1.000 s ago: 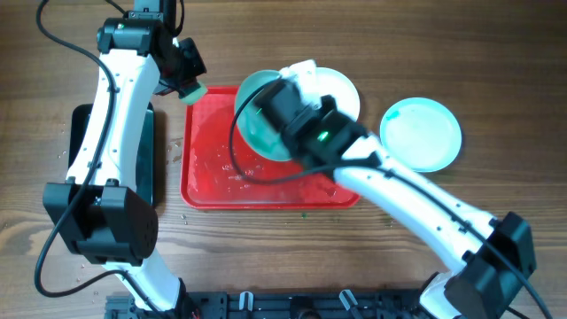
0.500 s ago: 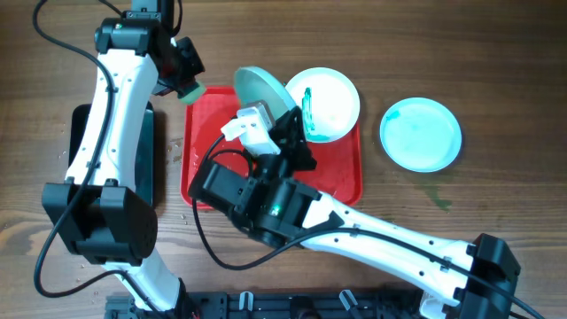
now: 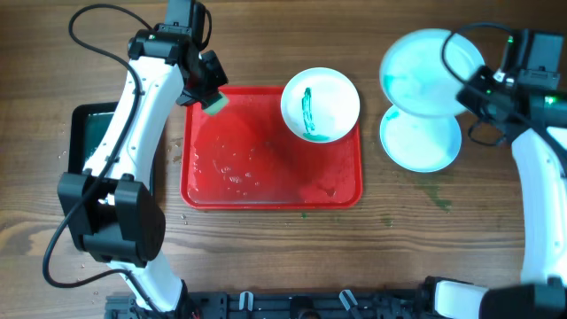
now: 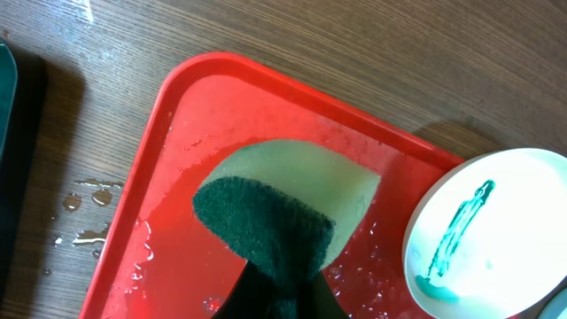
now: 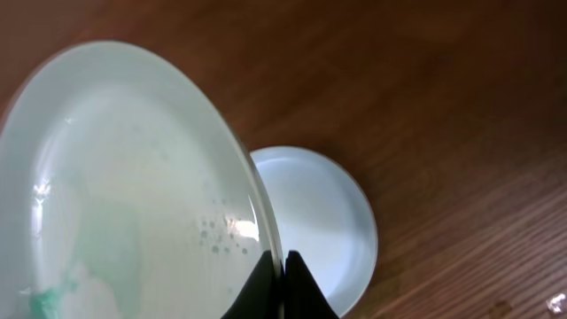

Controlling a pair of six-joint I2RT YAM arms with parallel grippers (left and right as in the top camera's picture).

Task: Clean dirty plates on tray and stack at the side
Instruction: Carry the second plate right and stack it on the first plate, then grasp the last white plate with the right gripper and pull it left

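The red tray (image 3: 266, 190) lies mid-table, wet. One white plate (image 3: 330, 89) with a teal smear sits on its far right corner; it also shows in the left wrist view (image 4: 514, 213). My right gripper (image 3: 474, 89) is shut on the rim of a pale plate (image 3: 425, 66) and holds it in the air over a light-blue plate (image 3: 421, 142) lying on the table right of the tray. In the right wrist view the held plate (image 5: 124, 195) fills the left, above the lying plate (image 5: 323, 221). My left gripper (image 3: 205, 93) is shut on a green sponge (image 4: 283, 204) over the tray's far left corner.
A black tray (image 3: 84, 146) lies left of the red tray, under my left arm. Water drops (image 4: 84, 195) lie on the wood beside the red tray (image 4: 177, 124). A faint green smear (image 3: 434, 190) marks the table near the lying plate.
My right arm has swung from over the tray to the right side, carrying the plate off the tray to above the light-blue plate. My left gripper with the sponge has shifted slightly right.
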